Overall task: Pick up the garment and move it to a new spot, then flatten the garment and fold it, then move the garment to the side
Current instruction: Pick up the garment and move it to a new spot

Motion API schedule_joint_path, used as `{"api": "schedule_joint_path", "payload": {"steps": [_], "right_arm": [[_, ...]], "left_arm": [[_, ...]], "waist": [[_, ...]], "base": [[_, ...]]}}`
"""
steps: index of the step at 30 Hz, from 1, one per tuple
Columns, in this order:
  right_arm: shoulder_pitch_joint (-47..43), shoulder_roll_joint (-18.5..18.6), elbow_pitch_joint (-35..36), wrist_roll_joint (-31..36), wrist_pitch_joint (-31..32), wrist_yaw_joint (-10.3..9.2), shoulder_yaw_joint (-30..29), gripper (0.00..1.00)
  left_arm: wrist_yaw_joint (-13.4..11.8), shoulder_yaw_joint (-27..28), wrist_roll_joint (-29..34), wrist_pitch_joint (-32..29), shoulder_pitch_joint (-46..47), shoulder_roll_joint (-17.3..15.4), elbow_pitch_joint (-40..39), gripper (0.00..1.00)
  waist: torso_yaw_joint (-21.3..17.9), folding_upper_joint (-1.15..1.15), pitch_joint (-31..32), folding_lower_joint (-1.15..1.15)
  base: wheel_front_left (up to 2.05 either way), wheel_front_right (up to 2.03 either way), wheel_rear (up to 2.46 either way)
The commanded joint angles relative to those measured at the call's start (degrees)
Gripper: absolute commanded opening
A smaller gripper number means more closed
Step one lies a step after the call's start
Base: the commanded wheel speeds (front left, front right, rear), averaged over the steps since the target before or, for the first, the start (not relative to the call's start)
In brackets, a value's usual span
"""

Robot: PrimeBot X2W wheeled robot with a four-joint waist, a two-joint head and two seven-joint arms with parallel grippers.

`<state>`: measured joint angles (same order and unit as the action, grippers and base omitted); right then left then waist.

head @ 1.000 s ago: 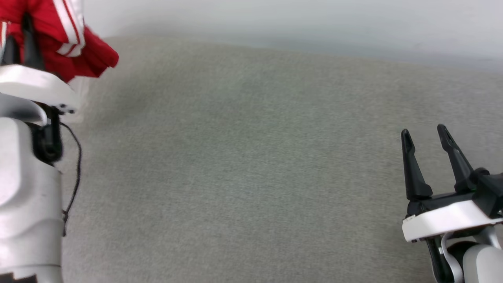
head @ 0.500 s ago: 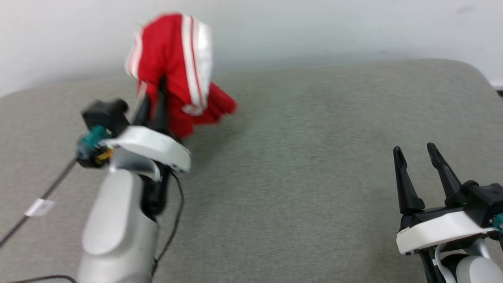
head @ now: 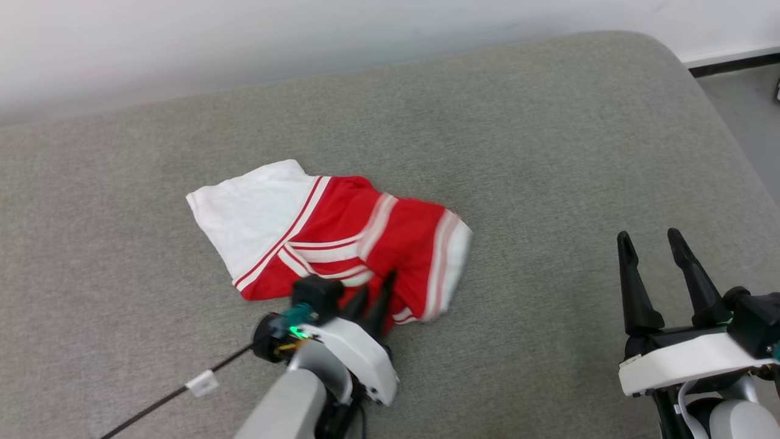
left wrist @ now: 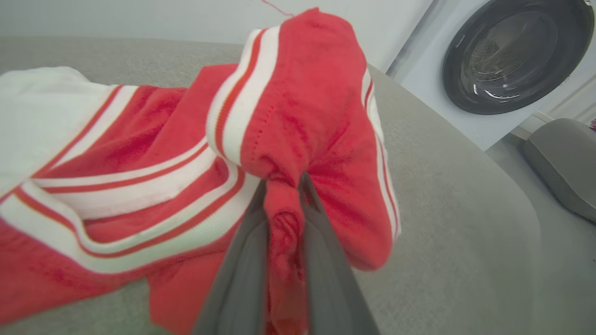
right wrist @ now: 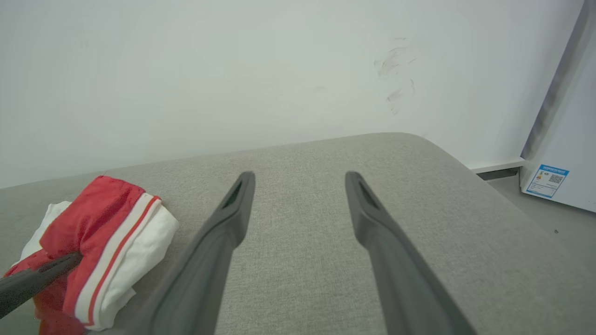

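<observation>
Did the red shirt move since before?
Yes. The garment, earlier dangling up against the white wall, now lies down on the grey cushion, left gripper shut on it.

One garment (head: 341, 235), two end effectors (head: 378, 284) (head: 648, 235), one washing machine (left wrist: 507, 60)

A broad grey fabric-covered cushion (head: 548, 152) with a rounded corner carries the crumpled red-and-white garment (head: 341, 225), which lies at the tip of the left gripper (head: 376, 283), well apart from the right gripper (head: 648, 233).
</observation>
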<state>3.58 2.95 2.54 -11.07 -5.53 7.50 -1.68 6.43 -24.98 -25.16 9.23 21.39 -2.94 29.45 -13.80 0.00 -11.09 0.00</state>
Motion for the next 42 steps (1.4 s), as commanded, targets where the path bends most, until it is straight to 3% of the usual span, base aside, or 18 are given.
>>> {"api": "schedule_joint_path", "payload": {"steps": [1,2,3,4,10,15,23,28,33,42], "right_arm": [[0.89,-0.09,-0.22,0.16,-0.23,-0.02,-0.17,1.00],[1.16,-0.10,-0.30,0.34,-0.30,-0.02,-0.31,1.00],[1.40,-0.10,-0.37,0.54,-0.35,-0.02,-0.43,1.00],[1.48,-0.09,-0.42,0.73,-0.39,-0.02,-0.55,1.00],[0.90,-0.08,0.14,2.27,0.51,-0.02,-1.87,1.00],[-0.72,-0.08,1.28,3.28,1.93,-0.02,-2.69,1.00],[-3.72,-0.07,3.08,3.92,3.98,-0.03,-3.41,1.00],[-5.36,-0.08,3.95,4.19,5.10,-0.02,-3.57,1.00],[-7.09,-0.08,4.44,4.09,5.97,-0.02,-3.64,1.00],[-9.12,-0.08,5.76,4.18,7.58,-0.02,-3.66,1.00]], "left_arm": [[0.06,-1.47,-0.14,0.30,-0.77,-0.04,0.33,0.00],[0.10,-2.59,-0.69,0.18,-0.97,-0.09,0.72,0.00],[0.18,-3.55,-1.34,0.27,-1.01,-0.09,1.03,0.44],[0.24,-4.34,-1.82,0.52,-0.86,-0.04,1.22,1.00],[-0.43,-7.38,-2.00,3.60,1.24,0.01,-1.22,1.00],[-2.99,-6.41,0.07,5.33,0.91,-0.52,-5.83,1.00],[-9.50,1.55,0.71,6.01,-3.43,-4.31,-12.36,1.00],[-12.09,7.29,0.74,6.00,-8.01,-8.29,-15.24,1.00],[-12.96,9.79,0.43,5.95,-13.05,-11.10,-16.63,1.00],[-13.79,9.03,0.60,5.06,-16.14,-11.69,-18.89,1.00]], "waist": [[0.65,0.00,-0.50,0.00],[1.06,0.00,-0.60,0.00],[1.53,0.00,-0.59,0.00],[2.05,0.00,-0.44,0.00],[5.97,0.00,2.41,0.00],[9.19,0.00,5.19,0.00],[12.33,0.00,7.47,0.00],[12.95,0.00,8.54,0.00],[13.04,0.00,10.13,0.00],[12.96,0.00,11.32,0.00]], "base": [[0.00,0.00,0.00],[0.00,0.00,0.00],[0.00,0.00,0.00],[0.00,0.00,0.00],[0.00,0.00,0.00],[0.00,0.00,0.00],[0.00,0.00,0.00],[0.00,0.00,0.00],[0.00,0.00,0.00],[0.00,0.00,0.00]]}}
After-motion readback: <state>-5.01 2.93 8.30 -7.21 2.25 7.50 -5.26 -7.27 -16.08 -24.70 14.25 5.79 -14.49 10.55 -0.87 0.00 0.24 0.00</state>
